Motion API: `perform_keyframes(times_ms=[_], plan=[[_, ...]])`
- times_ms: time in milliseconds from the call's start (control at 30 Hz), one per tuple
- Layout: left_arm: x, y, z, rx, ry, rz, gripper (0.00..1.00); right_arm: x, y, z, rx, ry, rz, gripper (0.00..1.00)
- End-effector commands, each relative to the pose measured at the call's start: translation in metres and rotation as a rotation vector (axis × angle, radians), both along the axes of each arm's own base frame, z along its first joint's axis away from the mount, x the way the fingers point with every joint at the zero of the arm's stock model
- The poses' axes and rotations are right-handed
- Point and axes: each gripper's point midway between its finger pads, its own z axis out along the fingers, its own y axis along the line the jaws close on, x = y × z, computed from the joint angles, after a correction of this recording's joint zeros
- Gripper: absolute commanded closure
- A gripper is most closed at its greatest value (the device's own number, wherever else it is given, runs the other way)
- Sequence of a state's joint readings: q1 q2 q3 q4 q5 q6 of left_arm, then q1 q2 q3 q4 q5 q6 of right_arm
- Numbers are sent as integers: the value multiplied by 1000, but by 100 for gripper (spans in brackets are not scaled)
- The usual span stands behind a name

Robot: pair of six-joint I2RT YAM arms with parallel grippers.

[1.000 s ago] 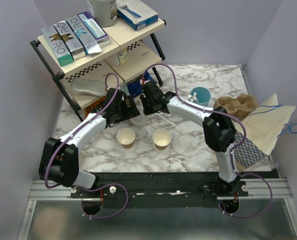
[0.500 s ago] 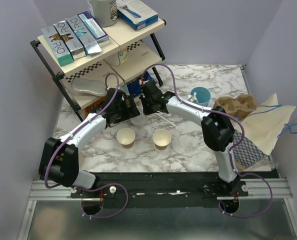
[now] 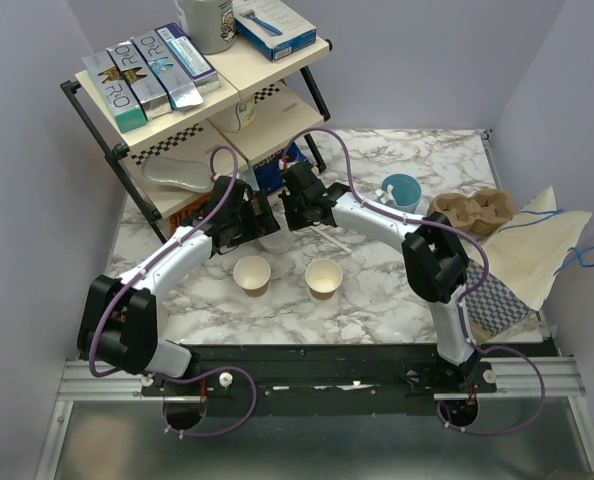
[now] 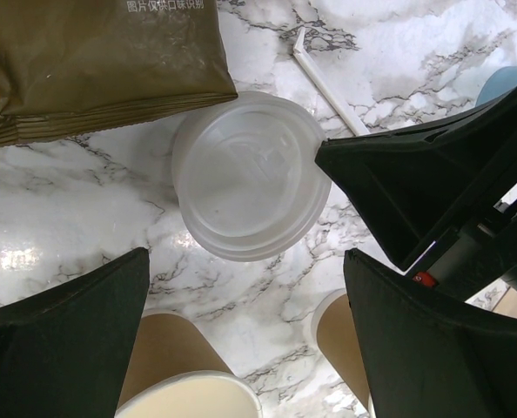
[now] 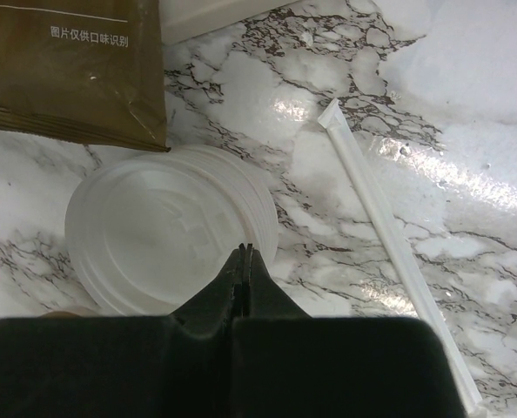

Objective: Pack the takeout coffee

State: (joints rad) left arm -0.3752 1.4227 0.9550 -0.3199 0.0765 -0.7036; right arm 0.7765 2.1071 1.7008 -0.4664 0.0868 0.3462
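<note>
No lidded takeout coffee is in view. Two lidless tan paper cups (image 3: 251, 274) (image 3: 324, 277) stand upright mid-table. Behind them lies a stack of white plastic lids (image 3: 275, 240) (image 4: 245, 178) (image 5: 163, 235). My right gripper (image 5: 245, 252) (image 3: 299, 215) is shut, its tips meeting at the right rim of the top lid; whether a lid edge is pinched between them does not show. My left gripper (image 4: 250, 322) (image 3: 255, 222) hangs wide open over bare marble between the lid stack and the two cups (image 4: 167, 366) (image 4: 345, 340).
A wrapped straw (image 5: 398, 261) (image 3: 329, 240) lies right of the lids, a brown pouch (image 4: 93, 61) behind them. A light-blue cup (image 3: 401, 192), cardboard cup carrier (image 3: 472, 212) and paper bag (image 3: 537, 250) sit at right. A shelf rack (image 3: 207, 100) stands back left.
The right gripper's fingers have closed at the rim of the lid stack. Both arms and the cups have stayed where they were.
</note>
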Motion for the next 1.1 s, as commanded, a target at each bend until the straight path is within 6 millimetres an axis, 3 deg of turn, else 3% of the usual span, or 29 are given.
perform_keyframes(times_ms=[0, 167, 467, 700, 867, 967, 1067], plan=[[2, 1, 18, -34, -36, 10, 1, 2, -2, 23, 31, -24, -16, 99], [-3, 0, 36, -77, -67, 15, 1, -2, -4, 50, 81, -62, -14, 99], [-18, 0, 60, -123, -115, 1, 1, -16, -17, 77, 131, -90, -21, 99], [-37, -4, 77, -186, -154, -27, 1, -55, -23, 108, 237, -59, 55, 99], [-62, -24, 93, -311, -170, -149, 1, -86, -21, 128, 340, -26, 142, 99], [-73, -33, 101, -395, -183, -192, 5, -102, -21, 140, 395, -18, 193, 99], [-86, -45, 112, -494, -192, -250, 16, -113, -22, 147, 435, -15, 225, 99]])
